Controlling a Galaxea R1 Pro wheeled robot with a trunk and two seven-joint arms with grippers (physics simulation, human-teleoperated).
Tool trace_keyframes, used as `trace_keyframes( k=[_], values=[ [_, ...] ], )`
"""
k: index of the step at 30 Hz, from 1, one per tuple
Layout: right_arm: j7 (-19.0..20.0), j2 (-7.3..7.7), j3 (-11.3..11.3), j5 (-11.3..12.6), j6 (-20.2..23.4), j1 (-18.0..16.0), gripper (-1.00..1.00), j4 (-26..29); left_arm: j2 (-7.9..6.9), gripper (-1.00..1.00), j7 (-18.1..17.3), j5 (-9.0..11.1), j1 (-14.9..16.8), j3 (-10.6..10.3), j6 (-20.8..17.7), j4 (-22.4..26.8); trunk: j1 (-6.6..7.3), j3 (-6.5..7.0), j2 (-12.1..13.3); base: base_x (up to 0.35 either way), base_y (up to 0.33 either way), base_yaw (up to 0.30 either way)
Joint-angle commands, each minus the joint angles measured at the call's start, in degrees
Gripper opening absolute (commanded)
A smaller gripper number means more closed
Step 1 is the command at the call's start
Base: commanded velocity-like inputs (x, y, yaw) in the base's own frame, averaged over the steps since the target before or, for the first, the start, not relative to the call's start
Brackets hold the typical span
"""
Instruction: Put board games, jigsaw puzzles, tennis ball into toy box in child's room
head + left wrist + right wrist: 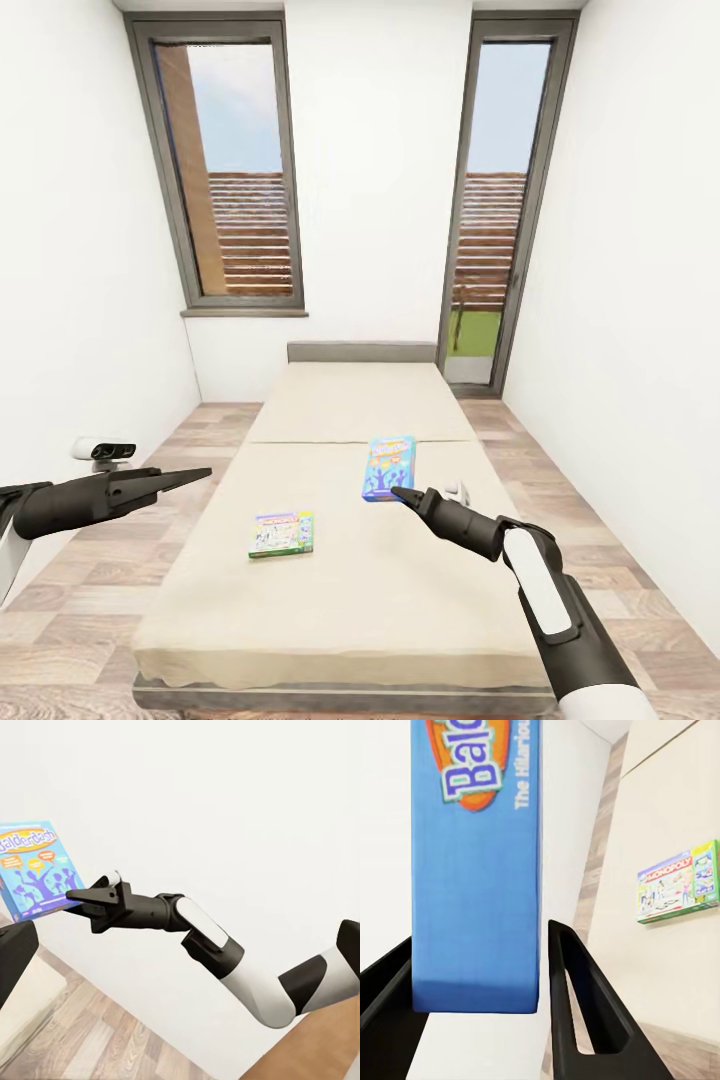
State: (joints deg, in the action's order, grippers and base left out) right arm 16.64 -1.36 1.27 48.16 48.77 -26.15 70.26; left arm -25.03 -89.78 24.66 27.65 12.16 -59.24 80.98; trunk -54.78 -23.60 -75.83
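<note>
We see the blue board game [476, 862] cut off by the right wrist view's edge, its title unfinished. The right gripper [398, 493] covers its near corner. The bed [340, 640] runs past the bottom edge.

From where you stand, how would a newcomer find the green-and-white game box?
Look at the beige bed between the two tall windows. Two flat boxes are there; the green-and-white Monopoly box lies flat nearer the foot, toward the left edge. The other, blue box is between the right pincer's fingers.
</note>
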Motion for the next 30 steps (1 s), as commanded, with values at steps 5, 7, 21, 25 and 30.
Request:
trace_keyframes(
  k=[5,7,21,25,30],
  values=[
    [0.3,-0.05,0.1,-0.2,0.3,0.0,-1.00,0.0,-0.01,1.00,-0.2,-0.1,0.0,0.0,-0.6,0.0,1.11,0.38,2.0,0.000,0.000,0.000],
    [0.3,-0.05,0.2,-0.2,0.3,0.0,-1.00,0.0,0.00,1.00,-0.2,-0.1,0.0,0.0,-0.6,0.0,1.55,0.57,2.8,0.000,0.000,0.000],
    [0.3,-0.05,0.2,-0.3,0.2,0.0,-1.00,0.3,-0.01,1.00,-0.2,-0.1,0.0,0.0,-0.5,0.0,4.62,2.92,8.4,0.000,0.000,0.000],
    [0.3,-0.05,0.2,-0.3,0.2,0.0,-1.00,0.4,-0.02,1.00,-0.2,-0.1,0.0,0.0,-0.6,0.0,5.50,3.64,10.0,0.000,0.000,0.000],
    [0.2,-0.10,0.1,-0.3,0.1,0.0,-1.00,0.2,-0.02,1.00,-0.2,-0.1,0.0,0.0,-0.6,0.0,6.60,4.54,12.0,0.000,0.000,0.000]
  ],
)
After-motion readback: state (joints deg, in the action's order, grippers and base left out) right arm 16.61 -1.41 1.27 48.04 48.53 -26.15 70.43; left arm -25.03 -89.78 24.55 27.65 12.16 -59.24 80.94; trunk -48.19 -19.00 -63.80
